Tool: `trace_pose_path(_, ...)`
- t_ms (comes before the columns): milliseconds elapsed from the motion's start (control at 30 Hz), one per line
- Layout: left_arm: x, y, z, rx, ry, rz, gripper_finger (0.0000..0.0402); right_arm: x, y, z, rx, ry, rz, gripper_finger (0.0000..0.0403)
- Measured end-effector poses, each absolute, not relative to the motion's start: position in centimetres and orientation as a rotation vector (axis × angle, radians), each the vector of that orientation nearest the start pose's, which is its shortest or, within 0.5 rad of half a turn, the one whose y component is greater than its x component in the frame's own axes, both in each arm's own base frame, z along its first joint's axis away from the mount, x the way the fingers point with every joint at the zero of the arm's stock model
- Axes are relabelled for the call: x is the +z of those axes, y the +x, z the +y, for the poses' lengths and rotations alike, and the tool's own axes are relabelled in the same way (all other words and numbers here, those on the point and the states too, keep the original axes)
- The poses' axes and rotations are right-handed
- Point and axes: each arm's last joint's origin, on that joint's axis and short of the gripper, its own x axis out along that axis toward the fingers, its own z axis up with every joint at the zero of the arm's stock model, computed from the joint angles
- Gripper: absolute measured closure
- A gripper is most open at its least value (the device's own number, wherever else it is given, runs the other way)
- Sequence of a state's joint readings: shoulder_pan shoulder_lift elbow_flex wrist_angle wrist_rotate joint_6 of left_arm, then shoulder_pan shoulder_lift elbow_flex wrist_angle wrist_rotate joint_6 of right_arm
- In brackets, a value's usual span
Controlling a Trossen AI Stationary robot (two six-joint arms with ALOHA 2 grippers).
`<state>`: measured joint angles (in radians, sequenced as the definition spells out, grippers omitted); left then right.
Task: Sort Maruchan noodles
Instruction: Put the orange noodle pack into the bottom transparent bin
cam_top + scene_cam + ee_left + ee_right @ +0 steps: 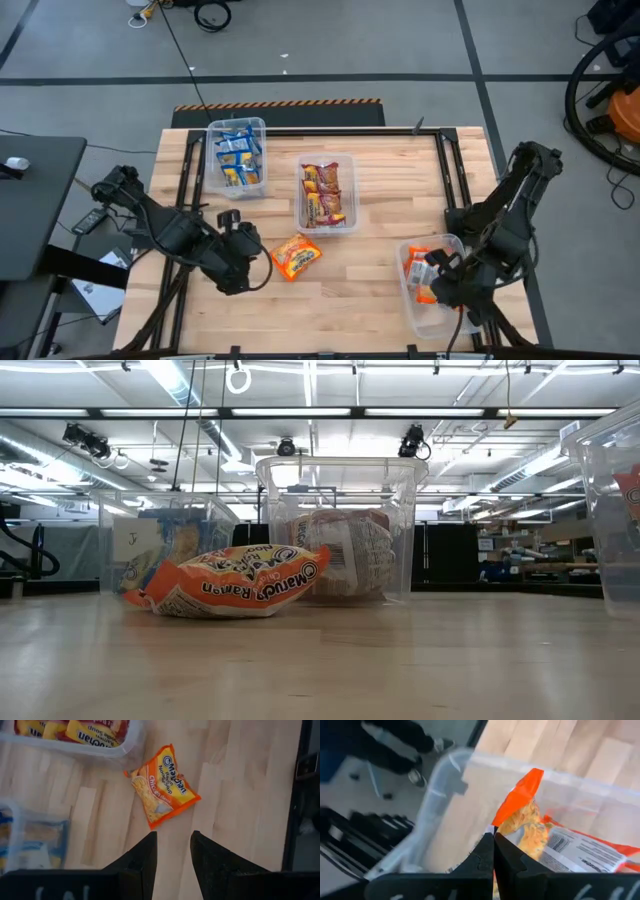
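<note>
The wooden desk (380, 200) fills the middle of the high view, with three clear bins on it. The bin (237, 158) at upper left of the desk holds blue-and-yellow packets (236, 160), the centre bin (326, 193) holds dark red-and-yellow packets (324, 195), and the bin (432, 288) at lower right holds orange-and-white packets (421, 272).

One orange packet (296, 255) lies loose on the bare wood, just below the centre bin and apart from it. The left gripper (248, 252) sits just to its left in the high view, far nearer than the right arm. In the left wrist view the packet (164, 785) lies straight ahead of the fingers (145, 855), which stand slightly parted with nothing between them. Its long axis runs diagonally across the line of approach, so the wrist would probably need a turn to take it across the narrow side. Nothing stands between gripper and packet; the centre bin's wall is the closest obstacle, just beyond the packet.

The right gripper (447, 283) is over the lower-right bin, its fingers (485, 855) pressed together at an orange packet (530, 820); whether they pinch it I cannot tell.
</note>
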<state>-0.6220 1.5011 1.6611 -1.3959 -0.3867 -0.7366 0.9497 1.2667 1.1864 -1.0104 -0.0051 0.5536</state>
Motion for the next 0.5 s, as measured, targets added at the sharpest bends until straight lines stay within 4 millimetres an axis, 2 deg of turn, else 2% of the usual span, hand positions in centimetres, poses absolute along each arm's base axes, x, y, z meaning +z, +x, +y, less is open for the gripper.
trace_pose_path(200,37.6,22.9,-14.5,0.234,-0.154,1.026,0.0278,27.4,14.0,19.2,0.633,-0.147,1.154,0.0398)
trace_pose_path(367,37.6,23.3,-14.6,0.227,-0.175,0.997,0.0278,24.4,14.3,18.2,0.603,-0.198,1.197,0.0397)
trace_pose_path(500,37.3,23.5,-14.9,0.229,-0.158,1.012,0.0278,23.5,14.2,17.3,0.554,-0.236,1.256,0.0397)
